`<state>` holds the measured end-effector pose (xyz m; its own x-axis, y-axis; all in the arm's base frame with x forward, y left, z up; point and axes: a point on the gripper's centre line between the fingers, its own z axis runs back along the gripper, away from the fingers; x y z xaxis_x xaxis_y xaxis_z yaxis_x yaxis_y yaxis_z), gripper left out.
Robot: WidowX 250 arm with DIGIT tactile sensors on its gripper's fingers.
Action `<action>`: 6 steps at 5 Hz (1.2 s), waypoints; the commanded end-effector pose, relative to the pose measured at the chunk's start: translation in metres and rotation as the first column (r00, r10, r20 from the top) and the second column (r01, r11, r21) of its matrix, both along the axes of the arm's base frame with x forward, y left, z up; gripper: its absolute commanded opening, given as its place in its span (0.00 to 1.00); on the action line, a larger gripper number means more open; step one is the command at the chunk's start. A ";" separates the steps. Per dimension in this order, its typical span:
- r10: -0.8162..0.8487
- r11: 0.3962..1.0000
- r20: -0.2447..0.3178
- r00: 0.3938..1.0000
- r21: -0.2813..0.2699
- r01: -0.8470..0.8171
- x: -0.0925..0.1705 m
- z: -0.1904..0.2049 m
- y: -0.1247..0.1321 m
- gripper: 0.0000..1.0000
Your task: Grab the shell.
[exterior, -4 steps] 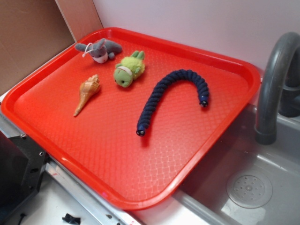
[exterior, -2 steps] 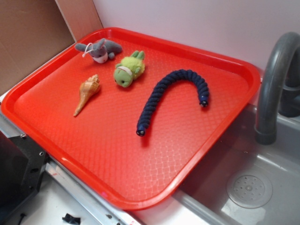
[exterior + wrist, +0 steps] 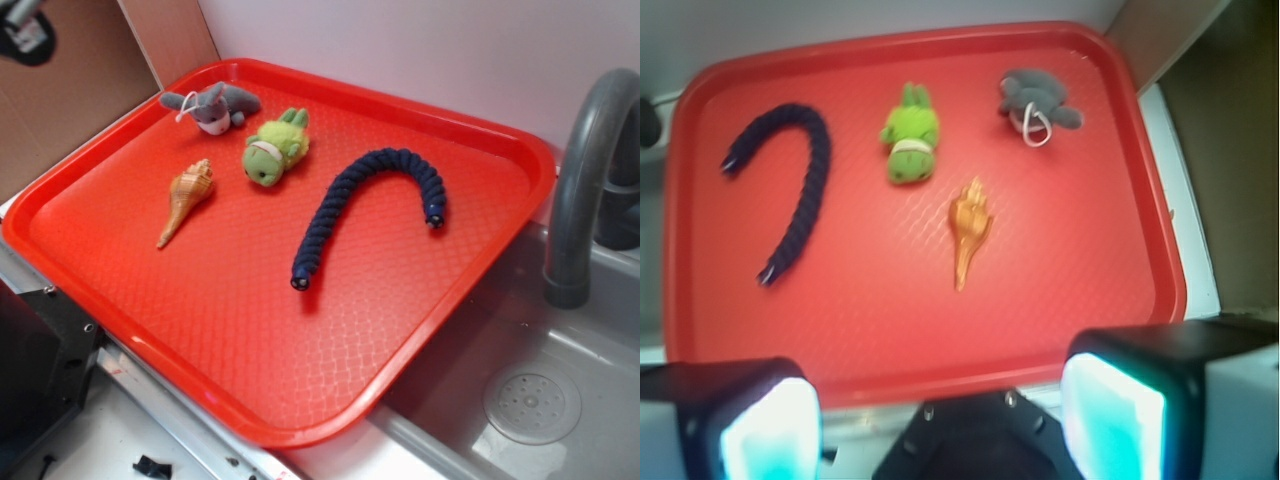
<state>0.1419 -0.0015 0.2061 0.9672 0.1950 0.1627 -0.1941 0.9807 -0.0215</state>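
In the wrist view we see our gripper point(image 3: 940, 420) along the bottom edge of the frame, its two pale, teal-tinted fingers point(image 3: 1110, 420) spread wide apart with nothing between them. It hangs above the near rim of the red tray point(image 3: 1120, 300), clear of everything on it. In the exterior view only a small dark piece of the arm point(image 3: 25, 30) shows in the upper left corner.

Beyond the gripper, near the middle of the wrist frame, lies the shell point(image 3: 968, 225), orange-tan, flat on the tray, its ridged wide end toward the top of the frame and its thin point toward the bottom. In the exterior view the shell point(image 3: 188, 198) sits in the left part of the tray, point aimed to the lower left, touching nothing.

Just above it in the wrist frame we find the green plush toy point(image 3: 910, 135) to the left and the grey plush toy point(image 3: 1038, 103) to the right, each near the shell but apart from it. A dark blue braided rope point(image 3: 790, 180) curves in a hook at the left of the frame. In the exterior view a grey sink point(image 3: 560, 400) and a grey faucet point(image 3: 585, 160) stand at the right, past the tray's edge.

We can read no writing, brand or label on anything.
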 end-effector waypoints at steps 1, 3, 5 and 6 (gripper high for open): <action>0.115 0.992 0.047 0.992 0.053 -0.118 0.029 -0.047 0.022 1.00; 0.083 0.996 0.020 0.996 0.028 -0.084 0.040 -0.096 0.035 1.00; 0.080 0.996 -0.037 0.996 0.051 -0.078 0.047 -0.132 0.050 1.00; 0.029 0.999 -0.070 0.997 0.044 -0.026 0.053 -0.152 0.045 1.00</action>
